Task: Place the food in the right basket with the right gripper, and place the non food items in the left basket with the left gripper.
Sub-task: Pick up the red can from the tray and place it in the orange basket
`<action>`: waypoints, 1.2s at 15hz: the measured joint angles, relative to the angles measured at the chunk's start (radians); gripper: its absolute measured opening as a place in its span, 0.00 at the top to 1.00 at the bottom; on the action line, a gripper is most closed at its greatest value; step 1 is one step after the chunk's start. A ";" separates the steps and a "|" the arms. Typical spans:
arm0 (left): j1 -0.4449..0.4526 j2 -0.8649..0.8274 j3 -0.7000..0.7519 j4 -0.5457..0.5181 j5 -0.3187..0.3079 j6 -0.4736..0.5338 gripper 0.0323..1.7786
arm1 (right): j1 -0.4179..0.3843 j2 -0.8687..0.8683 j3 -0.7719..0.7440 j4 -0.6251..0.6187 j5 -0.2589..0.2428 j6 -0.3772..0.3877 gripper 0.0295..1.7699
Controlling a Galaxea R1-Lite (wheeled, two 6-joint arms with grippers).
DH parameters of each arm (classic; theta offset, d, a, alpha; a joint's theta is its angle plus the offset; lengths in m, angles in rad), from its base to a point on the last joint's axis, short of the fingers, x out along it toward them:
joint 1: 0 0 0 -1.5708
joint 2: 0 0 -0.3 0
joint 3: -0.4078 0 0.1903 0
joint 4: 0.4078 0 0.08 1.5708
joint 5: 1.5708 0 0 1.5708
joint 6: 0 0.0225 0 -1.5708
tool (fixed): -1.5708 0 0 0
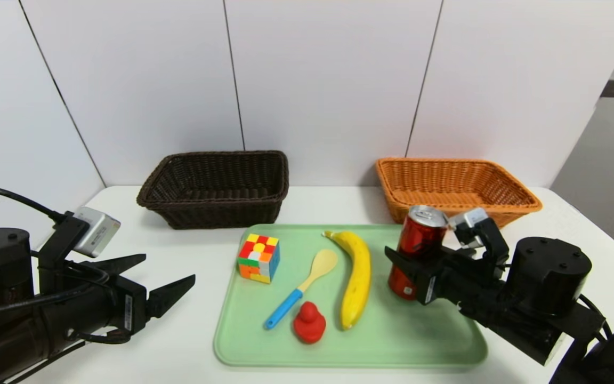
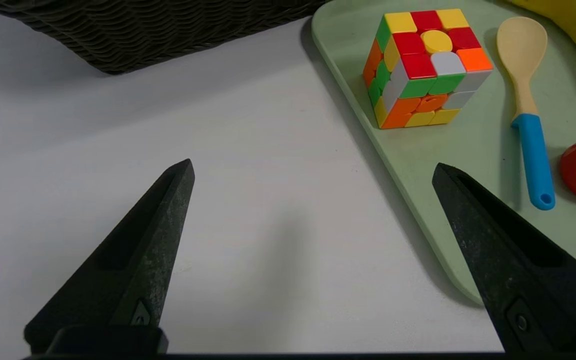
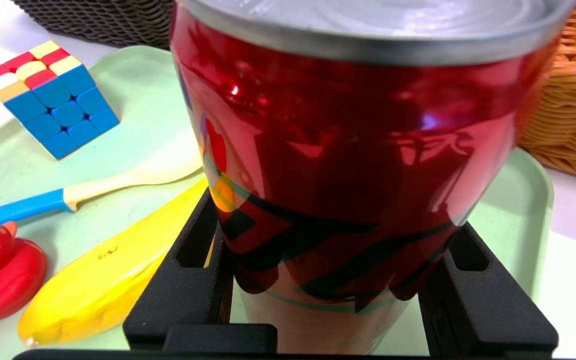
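Note:
A red drink can (image 1: 419,234) stands upright at the right side of the green tray (image 1: 392,341). My right gripper (image 1: 408,261) is shut on the can (image 3: 348,130), one black finger pressed to each side of its lower body. A yellow banana (image 1: 357,277) lies just left of the can. Further left are a spoon (image 1: 301,288), a puzzle cube (image 1: 258,257) and a red duck (image 1: 309,321). My left gripper (image 1: 168,268) hovers open over the bare table left of the tray, holding nothing (image 2: 313,165).
The dark brown basket (image 1: 216,189) stands behind the tray at the back left. The orange-tan basket (image 1: 453,184) stands at the back right, just behind the can. White wall panels close the back of the table.

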 joint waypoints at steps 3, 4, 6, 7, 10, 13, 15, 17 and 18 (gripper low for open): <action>-0.002 0.000 -0.020 0.006 0.006 -0.001 0.05 | -0.014 -0.039 -0.056 0.012 0.002 -0.003 0.46; -0.003 0.000 -0.021 0.007 0.006 -0.001 0.05 | -0.016 -0.067 -0.087 0.053 0.002 -0.003 0.46; -0.003 0.000 -0.021 0.008 0.008 0.000 0.05 | -0.017 -0.153 -0.187 0.189 0.001 -0.002 0.46; -0.003 0.000 -0.021 0.009 0.008 0.000 0.05 | -0.017 -0.203 -0.261 0.286 0.001 0.000 0.46; -0.004 0.005 -0.032 0.010 0.009 0.000 0.05 | -0.036 -0.324 -0.562 0.652 0.006 0.015 0.46; -0.007 0.013 -0.067 0.030 0.012 -0.002 0.05 | -0.126 -0.338 -0.861 0.983 0.030 0.029 0.46; -0.007 0.016 -0.103 0.068 0.012 -0.018 0.05 | -0.198 -0.274 -0.987 1.105 0.042 0.032 0.46; -0.007 0.017 -0.150 0.115 0.012 -0.052 0.05 | -0.260 -0.193 -1.074 1.126 0.047 0.035 0.46; -0.007 0.018 -0.170 0.142 0.011 -0.062 0.05 | -0.289 -0.150 -1.106 1.127 0.051 0.036 0.46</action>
